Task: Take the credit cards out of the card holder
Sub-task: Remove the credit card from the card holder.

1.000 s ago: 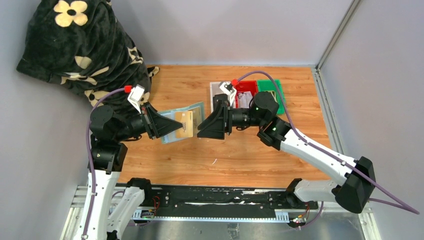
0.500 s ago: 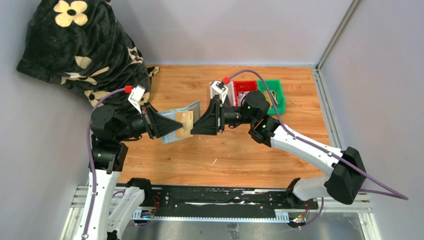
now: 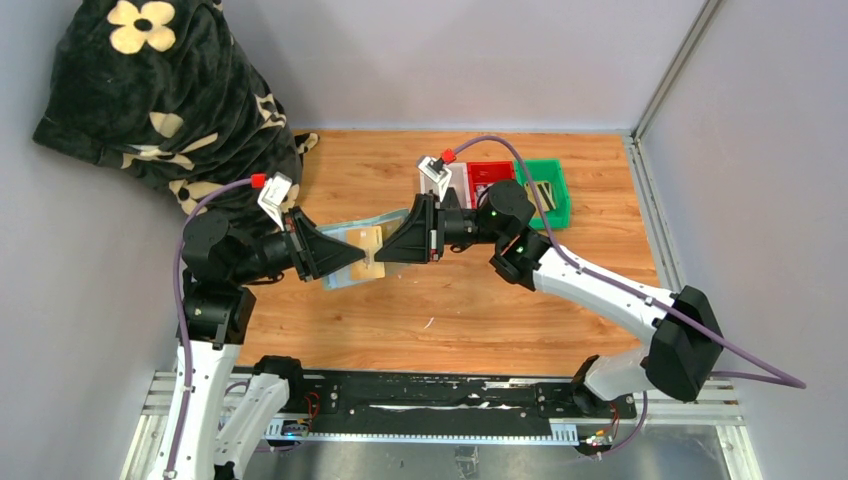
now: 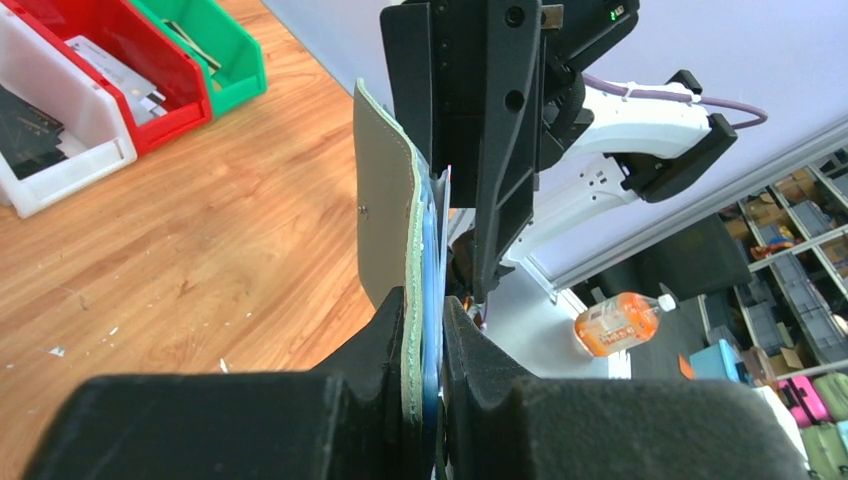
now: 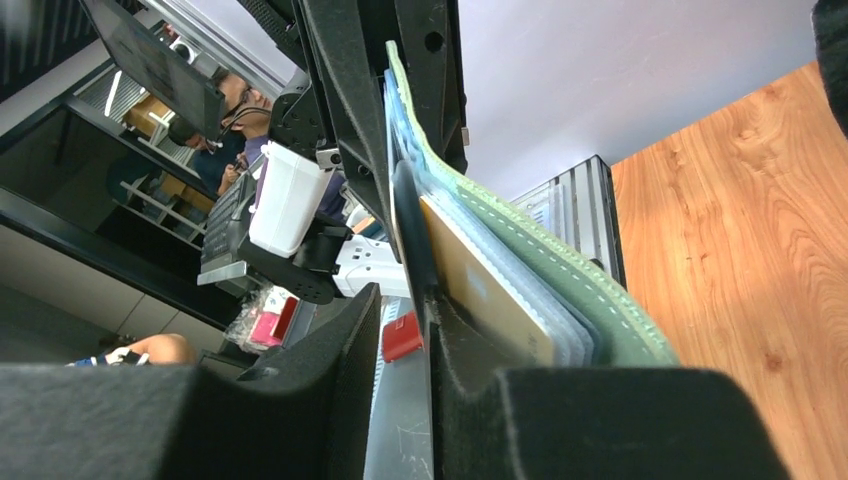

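Left hand [image 4: 424,320] was clamped narrow on the card holder [image 3: 345,237], gripping its 9 o'clock end. Holder was up in the air, off the worktop [image 3: 450,310], a little toward 9 o'clock from the worktop's middle. It was open, sage-green outer skin on one side and pale pockets on the other. Tan-gold card [image 3: 368,242] sat in a pocket, part of its face showing. White card not visible.

Right hand [image 3: 385,252] was at the holder's 3 o'clock edge, facing the left hand. Its fingers [image 5: 415,230] stood narrow with a slim gap, and one lay against the pocket side just beside the tan-gold card. Cannot tell if it gripped the card.

White bin [image 4: 60,170], red bin [image 4: 150,90] and green bin [image 4: 215,50] sat in a row at 1 o'clock on the worktop. Black flowered blanket [image 3: 160,90] was heaped at 10 o'clock.
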You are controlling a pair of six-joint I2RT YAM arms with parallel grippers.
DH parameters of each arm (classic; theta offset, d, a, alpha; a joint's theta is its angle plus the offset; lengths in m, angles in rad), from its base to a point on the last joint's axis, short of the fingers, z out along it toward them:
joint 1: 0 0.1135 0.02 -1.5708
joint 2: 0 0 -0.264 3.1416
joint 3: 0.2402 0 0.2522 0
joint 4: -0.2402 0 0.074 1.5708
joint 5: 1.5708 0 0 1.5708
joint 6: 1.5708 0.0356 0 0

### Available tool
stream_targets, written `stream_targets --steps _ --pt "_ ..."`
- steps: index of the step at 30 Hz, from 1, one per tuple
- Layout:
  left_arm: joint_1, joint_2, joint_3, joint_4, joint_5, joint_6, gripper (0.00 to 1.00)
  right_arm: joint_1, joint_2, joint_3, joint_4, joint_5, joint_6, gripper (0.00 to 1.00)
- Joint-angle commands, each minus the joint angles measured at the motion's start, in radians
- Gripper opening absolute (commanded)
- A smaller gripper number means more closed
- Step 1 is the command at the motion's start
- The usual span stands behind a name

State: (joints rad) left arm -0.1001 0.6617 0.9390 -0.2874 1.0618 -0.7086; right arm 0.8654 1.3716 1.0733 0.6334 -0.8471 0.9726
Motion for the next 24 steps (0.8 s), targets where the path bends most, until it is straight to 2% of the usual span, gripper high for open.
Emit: stream_targets --steps 1,6,10,16,24 --pt "0.003 -0.018 0.010 0.020 0.037 -0.010 0.00 0.017 0.013 0.015 0.073 0.002 0.025 0.23" --pt "0.002 -0.017 0.021 0.041 0.073 -0.041 0.00 0.006 -0.017 -0.037 0.074 0.015 0.019 0.08" --pt "0.002 -0.010 0.021 0.079 0.094 -0.086 0.00 -0.009 -0.056 -0.099 0.077 0.029 0.013 0.02" --pt "0.002 -0.010 0.004 0.158 0.107 -0.156 0.00 -0.017 -0.092 -0.147 0.089 0.036 0.011 0.01" --pt "0.003 -0.016 0.007 0.160 0.109 -0.155 0.00 -0.022 -0.117 -0.165 0.095 0.047 0.017 0.01"
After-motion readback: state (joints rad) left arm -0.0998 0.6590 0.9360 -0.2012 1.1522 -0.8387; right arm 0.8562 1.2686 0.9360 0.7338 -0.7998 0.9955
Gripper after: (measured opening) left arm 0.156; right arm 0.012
